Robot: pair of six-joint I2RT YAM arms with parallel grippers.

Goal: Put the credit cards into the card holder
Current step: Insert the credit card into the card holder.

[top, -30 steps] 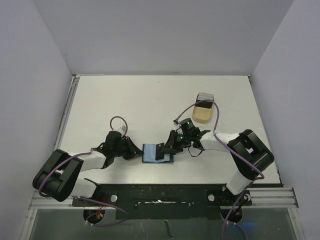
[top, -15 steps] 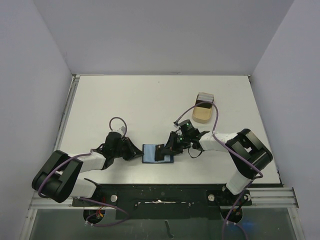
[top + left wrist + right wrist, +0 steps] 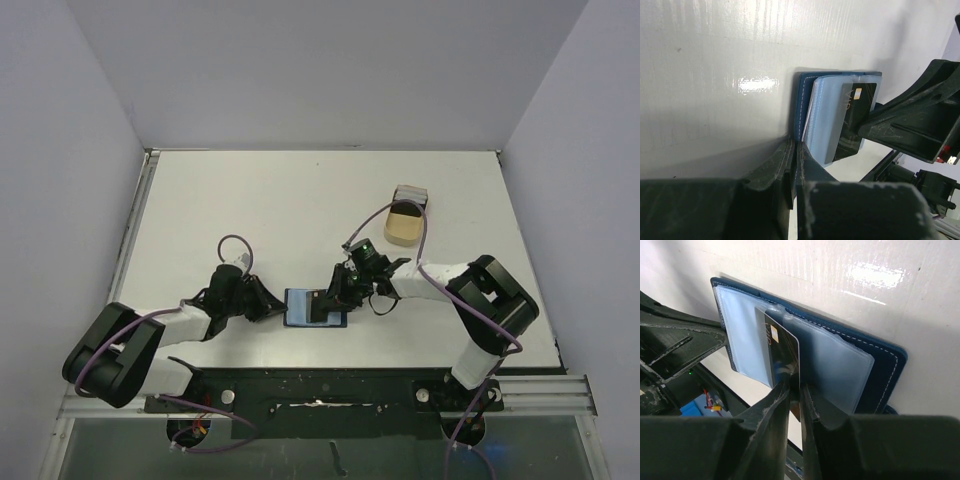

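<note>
The card holder [image 3: 305, 310] lies open on the table, navy outside [image 3: 887, 371] with pale blue clear sleeves [image 3: 822, 115]. My left gripper [image 3: 273, 305] is shut on its left edge [image 3: 794, 150]. A black credit card [image 3: 782, 347] stands partly inside a middle sleeve [image 3: 854, 112]. My right gripper [image 3: 334, 297] straddles the card's near edge [image 3: 795, 390], its jaws a narrow gap apart. More credit cards, a black one [image 3: 405, 209] and a pale one [image 3: 411, 193], rest in the dish at the back right.
A tan oval dish [image 3: 403, 238] sits at the back right of the white table [image 3: 260, 210]. Grey walls close in three sides. A dark rail [image 3: 320, 385] runs along the near edge behind the arm bases.
My right gripper has moved a little down, taking the black card further into the holder, and its jaws have eased slightly apart. The left gripper has stayed put.
</note>
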